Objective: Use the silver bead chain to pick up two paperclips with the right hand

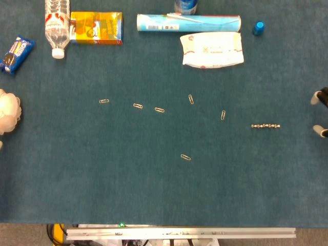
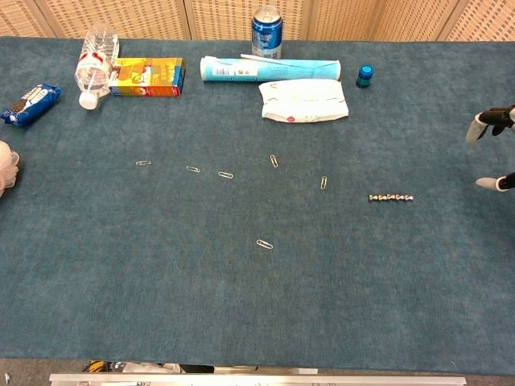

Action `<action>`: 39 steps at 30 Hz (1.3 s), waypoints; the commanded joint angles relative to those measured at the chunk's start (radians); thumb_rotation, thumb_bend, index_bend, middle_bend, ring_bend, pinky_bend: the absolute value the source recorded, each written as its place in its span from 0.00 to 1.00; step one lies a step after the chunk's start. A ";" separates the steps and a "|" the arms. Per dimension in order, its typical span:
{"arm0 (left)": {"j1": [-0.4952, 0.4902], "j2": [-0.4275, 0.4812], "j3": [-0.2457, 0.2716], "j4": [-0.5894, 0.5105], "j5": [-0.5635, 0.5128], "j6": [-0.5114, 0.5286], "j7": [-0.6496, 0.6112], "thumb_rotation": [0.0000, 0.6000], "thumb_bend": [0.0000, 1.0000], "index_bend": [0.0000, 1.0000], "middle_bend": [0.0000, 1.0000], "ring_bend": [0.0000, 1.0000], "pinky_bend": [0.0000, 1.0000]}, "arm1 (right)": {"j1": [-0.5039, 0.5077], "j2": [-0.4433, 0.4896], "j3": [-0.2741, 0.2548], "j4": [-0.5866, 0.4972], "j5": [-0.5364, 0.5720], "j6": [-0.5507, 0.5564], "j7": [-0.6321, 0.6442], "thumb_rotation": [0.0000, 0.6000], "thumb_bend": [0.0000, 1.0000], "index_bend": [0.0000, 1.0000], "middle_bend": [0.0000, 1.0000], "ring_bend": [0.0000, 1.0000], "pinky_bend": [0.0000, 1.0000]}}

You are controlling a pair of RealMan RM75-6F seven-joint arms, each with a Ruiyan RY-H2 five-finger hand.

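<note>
Silver bead chain (image 1: 265, 125) at right of frame: light, limp, slippery; I'd pinch one end. My right hand (image 1: 320, 113) fingertips apart, probably empty.

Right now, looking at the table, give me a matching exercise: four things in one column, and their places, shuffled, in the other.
Things:
1. silver bead chain
2. small blue bottle cap
3. clear plastic water bottle
4. right robot hand

Places:
A. far left, lying by the orange carton
B. far right corner area
C. entering at the right edge
D. right of the paperclips

Pairs: 1-D, 2-B, 3-A, 4-C
</note>
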 commanded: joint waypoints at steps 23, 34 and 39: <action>0.006 0.015 -0.002 -0.009 -0.011 -0.003 -0.012 1.00 0.05 0.55 0.48 0.41 0.52 | 0.076 -0.103 -0.013 -0.013 0.130 -0.137 -0.202 1.00 0.07 0.51 0.30 0.22 0.36; 0.006 0.018 -0.001 -0.012 -0.014 -0.008 -0.015 1.00 0.05 0.55 0.48 0.41 0.52 | 0.085 -0.147 0.011 -0.024 0.232 -0.140 -0.272 1.00 0.13 0.54 0.29 0.22 0.35; 0.006 0.020 -0.002 -0.013 -0.017 -0.010 -0.015 1.00 0.05 0.55 0.48 0.41 0.52 | 0.097 -0.163 0.012 -0.027 0.269 -0.153 -0.299 1.00 0.14 0.54 0.29 0.22 0.35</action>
